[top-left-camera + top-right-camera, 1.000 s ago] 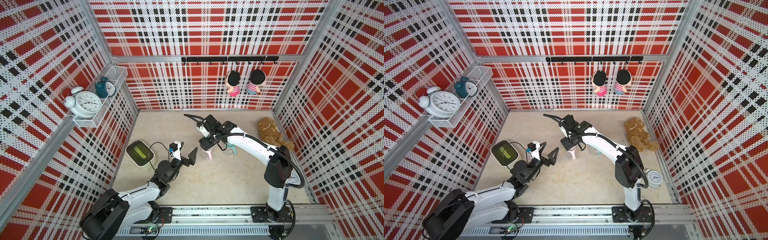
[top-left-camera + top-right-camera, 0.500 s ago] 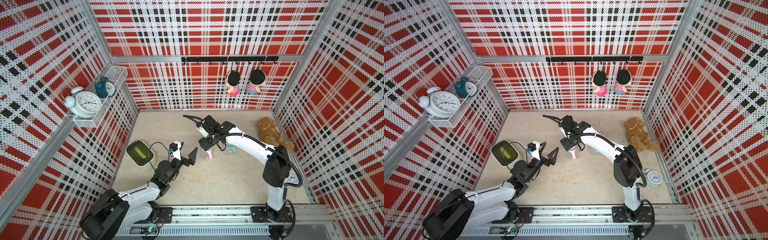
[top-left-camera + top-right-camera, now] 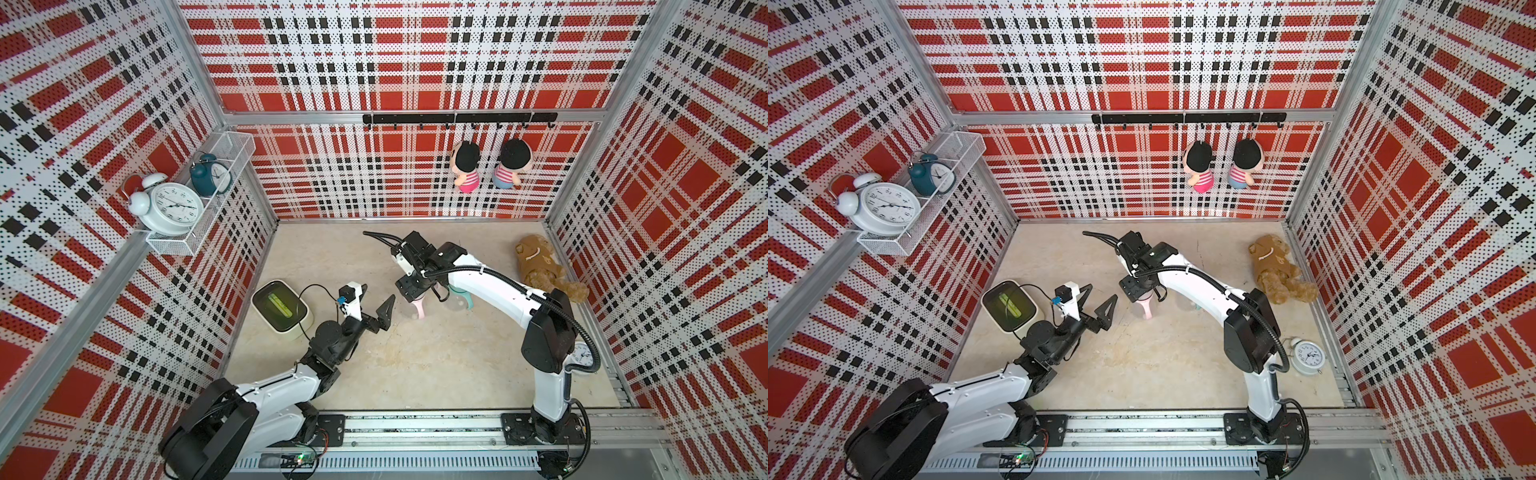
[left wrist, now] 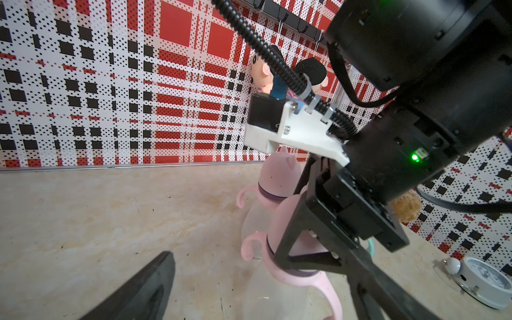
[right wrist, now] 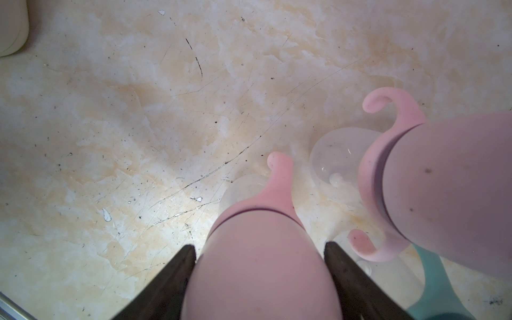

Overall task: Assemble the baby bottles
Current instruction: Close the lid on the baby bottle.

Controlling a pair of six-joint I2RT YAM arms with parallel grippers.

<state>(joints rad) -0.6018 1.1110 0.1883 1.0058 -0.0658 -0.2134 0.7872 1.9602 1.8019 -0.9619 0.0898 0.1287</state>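
Two pink baby bottles stand side by side on the floor, seen in the left wrist view: a near one (image 4: 288, 219) and a far one (image 4: 277, 177), both with eared dome caps on. A teal handle (image 3: 465, 297) of a third bottle shows behind them. My right gripper (image 5: 260, 246) reaches down over the near pink bottle (image 5: 263, 263), a finger on each side of its cap with a thin gap showing, part open. The far pink bottle (image 5: 443, 194) stands beside it. My left gripper (image 3: 378, 293) hovers wide open and empty just left of the bottles.
A cream box with a green screen (image 3: 282, 305) sits by the left wall. A brown teddy (image 3: 540, 266) lies at the right wall, and a small white alarm clock (image 3: 1308, 357) stands near the right arm's base. Two alarm clocks fill a wall shelf (image 3: 232, 145).
The right gripper's jaws have stayed as they were around the pink cap, and the wrist has shifted slightly. The left arm has not moved.
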